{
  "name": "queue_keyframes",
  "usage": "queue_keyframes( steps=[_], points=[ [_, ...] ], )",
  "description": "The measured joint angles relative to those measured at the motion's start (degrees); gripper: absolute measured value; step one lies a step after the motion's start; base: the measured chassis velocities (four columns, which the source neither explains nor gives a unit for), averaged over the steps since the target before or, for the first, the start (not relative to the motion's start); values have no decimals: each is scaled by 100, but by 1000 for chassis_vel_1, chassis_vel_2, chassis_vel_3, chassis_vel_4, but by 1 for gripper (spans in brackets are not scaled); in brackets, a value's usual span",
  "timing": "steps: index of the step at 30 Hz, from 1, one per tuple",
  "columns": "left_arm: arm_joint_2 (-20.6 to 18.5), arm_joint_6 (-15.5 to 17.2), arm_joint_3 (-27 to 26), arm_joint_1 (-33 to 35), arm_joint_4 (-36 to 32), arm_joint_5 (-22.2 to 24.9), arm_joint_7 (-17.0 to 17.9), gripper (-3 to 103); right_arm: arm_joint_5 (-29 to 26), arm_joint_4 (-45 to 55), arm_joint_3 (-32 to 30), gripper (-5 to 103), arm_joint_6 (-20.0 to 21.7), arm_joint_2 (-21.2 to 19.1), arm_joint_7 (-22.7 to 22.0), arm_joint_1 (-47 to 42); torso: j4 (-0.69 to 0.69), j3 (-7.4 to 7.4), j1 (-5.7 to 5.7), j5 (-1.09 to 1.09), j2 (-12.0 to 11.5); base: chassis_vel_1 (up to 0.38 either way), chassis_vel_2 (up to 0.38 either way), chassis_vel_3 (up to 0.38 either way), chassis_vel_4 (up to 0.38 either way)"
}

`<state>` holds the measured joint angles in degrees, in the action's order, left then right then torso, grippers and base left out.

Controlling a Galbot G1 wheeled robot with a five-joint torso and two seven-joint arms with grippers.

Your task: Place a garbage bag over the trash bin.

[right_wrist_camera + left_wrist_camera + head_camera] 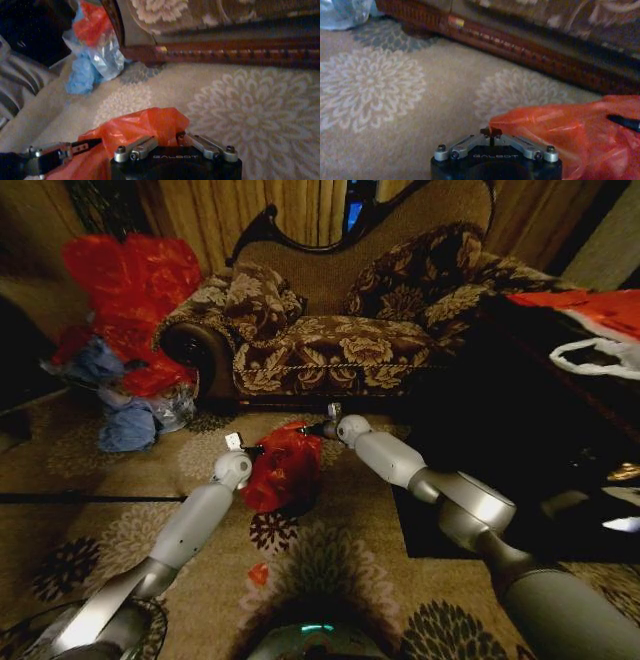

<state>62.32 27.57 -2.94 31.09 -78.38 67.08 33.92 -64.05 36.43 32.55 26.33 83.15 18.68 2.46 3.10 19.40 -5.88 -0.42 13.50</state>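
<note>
My left fingers (243, 447) and my right fingers (318, 427) are each gripping an edge of the garbage bag (283, 468) in the head view, left ones on its left side, right ones at its upper right. The red bag is held up between them over the patterned carpet (330, 560), just in front of the floral sofa (340, 330). I cannot make out the trash bin under the plastic. A red plastic heap (135, 290) is lying by the sofa's left arm, with blue bags (125, 425) below it, and a black desk (540, 410) is standing to my right.

In the left wrist view, my left fingers (490, 132) are clenched on a peak of the bag's rim (560, 127), the bag bulging away to one side of them.

In the right wrist view, my right fingers (167, 138) are closing on a fold of the bag (142, 125), which is lying right against them; my left fingers (87, 144) are pinching its far edge.
</note>
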Motion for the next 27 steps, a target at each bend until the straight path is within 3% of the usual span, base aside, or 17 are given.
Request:
queue_keyframes(
  steps=[7,22,27],
  points=[
    [105,24,289,-209,397,-64,-67,0,938,-307,-267,0,-56,-12,659,-198,3,0,0,1,0,0,0,0,0],
    [426,25,413,-337,1004,-588,-323,0,1418,-730,-830,0,-503,233,548,-509,-5,-5,4,5,3,0,0,0,0],
    [455,16,378,-283,850,-651,-287,0,1346,-495,-864,0,-397,143,545,-532,-2,0,0,-4,2,0,0,0,0]
  ],
)
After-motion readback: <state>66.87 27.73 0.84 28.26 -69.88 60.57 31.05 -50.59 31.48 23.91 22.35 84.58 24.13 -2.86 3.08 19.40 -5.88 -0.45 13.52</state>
